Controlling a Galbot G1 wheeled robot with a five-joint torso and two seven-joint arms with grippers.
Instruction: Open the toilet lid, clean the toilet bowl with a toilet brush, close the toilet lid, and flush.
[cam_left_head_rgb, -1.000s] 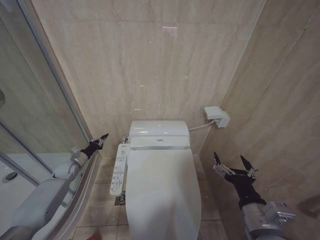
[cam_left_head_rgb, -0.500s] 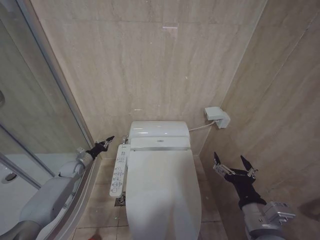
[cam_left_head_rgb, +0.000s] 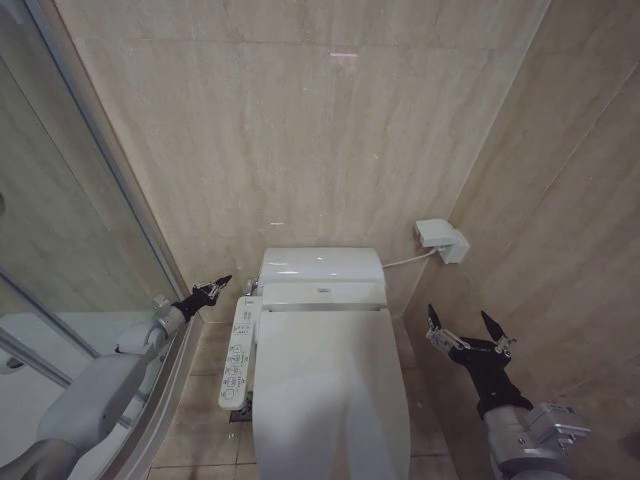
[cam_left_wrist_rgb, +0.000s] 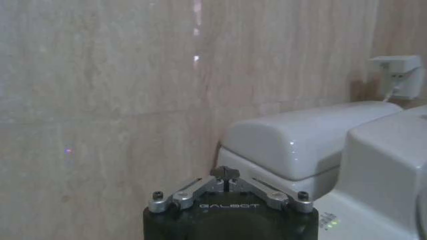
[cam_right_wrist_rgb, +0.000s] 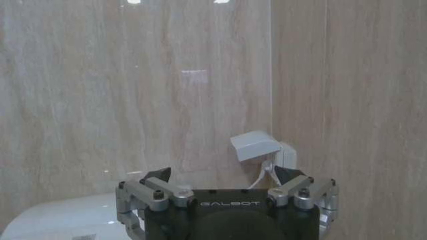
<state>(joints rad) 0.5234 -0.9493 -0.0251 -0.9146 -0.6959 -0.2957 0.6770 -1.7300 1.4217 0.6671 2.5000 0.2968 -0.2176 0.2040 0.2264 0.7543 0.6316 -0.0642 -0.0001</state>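
The large white plastic toilet lid (cam_left_head_rgb: 335, 390) looks smooth and glossy, catching soft highlights. Behind it, the white tank housing (cam_left_head_rgb: 322, 267) has the same shiny plastic look. Left of the lid, the narrow white control panel (cam_left_head_rgb: 236, 352) looks matt plastic. The beige stone-patterned wall tiles (cam_left_head_rgb: 300, 130) behind the tank are polished and reflective. The left gripper (cam_left_wrist_rgb: 227, 172) has bare silvery metal links on a matt black body.

Toilet lid (cam_left_head_rgb: 335, 390) down between grippers
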